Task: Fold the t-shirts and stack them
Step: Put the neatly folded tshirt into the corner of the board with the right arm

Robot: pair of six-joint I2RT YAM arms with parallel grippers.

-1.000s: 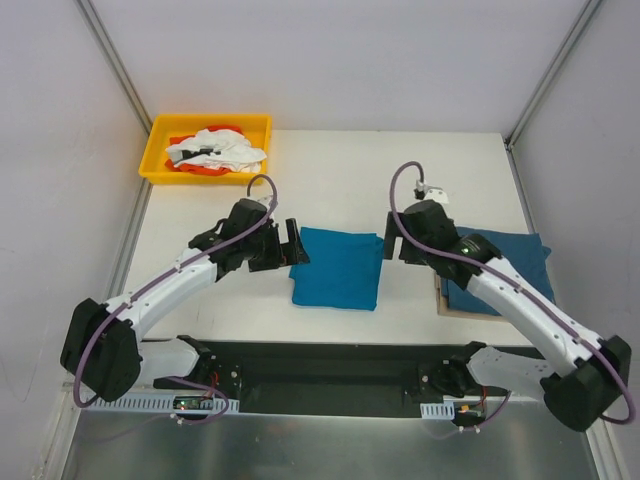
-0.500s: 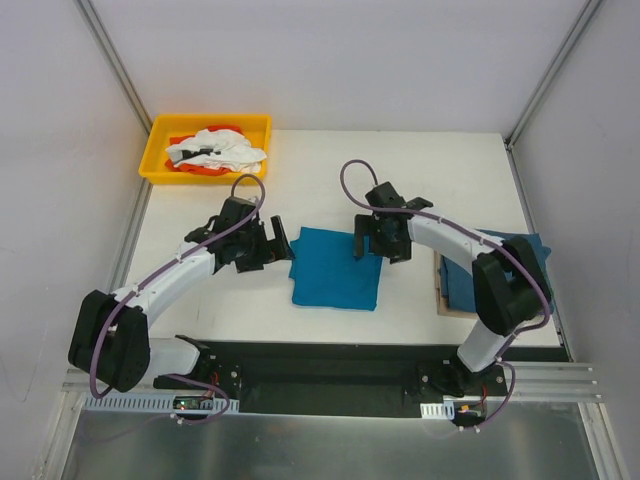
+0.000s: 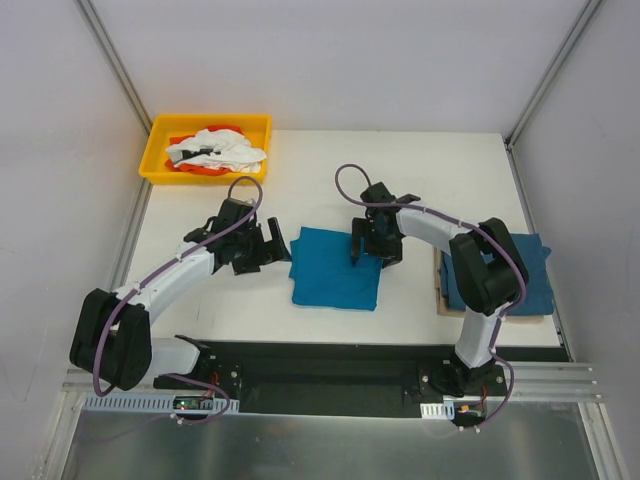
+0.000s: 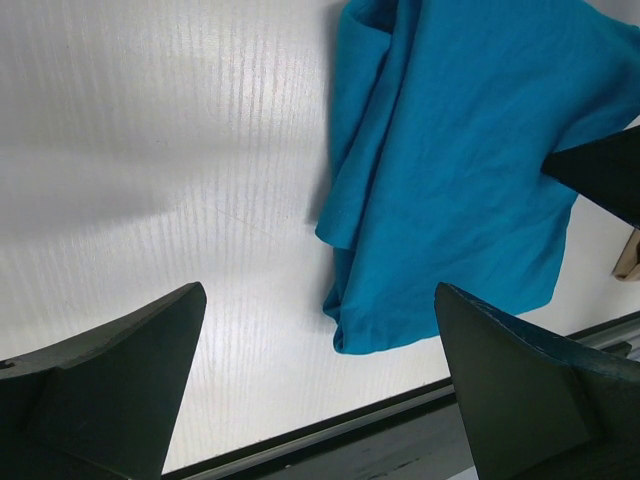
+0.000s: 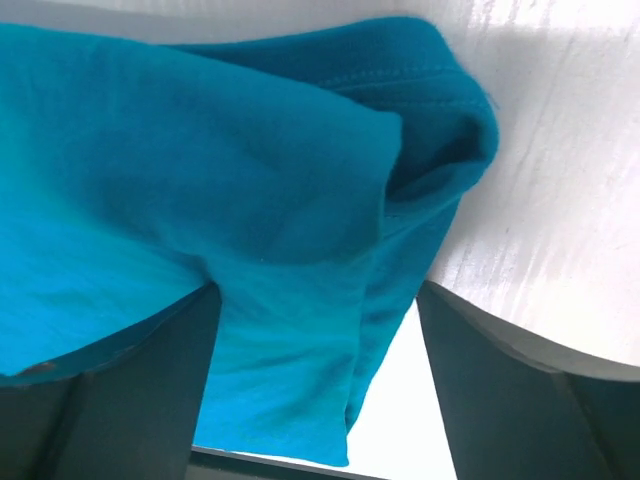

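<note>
A folded teal-blue t-shirt (image 3: 335, 268) lies in the middle of the white table (image 3: 200, 310). My left gripper (image 3: 279, 244) is open and empty just left of the shirt's left edge. In the left wrist view the shirt (image 4: 450, 170) lies ahead of the wide-open gripper (image 4: 320, 400). My right gripper (image 3: 367, 246) is at the shirt's far right corner. In the right wrist view that gripper (image 5: 315, 390) is open with the shirt's folded edge (image 5: 250, 200) between its jaws. More folded teal shirts (image 3: 505, 275) are stacked at the right.
A yellow tray (image 3: 158, 150) holding white and orange cloth stands at the back left. The right stack rests on a brown board (image 3: 440, 298). A black rail (image 3: 330, 365) runs along the table's near edge. Grey walls close in on both sides.
My right arm has moved slightly left and down to the middle shirt's far right corner. My left gripper has drawn back slightly left, off the shirt's edge.
</note>
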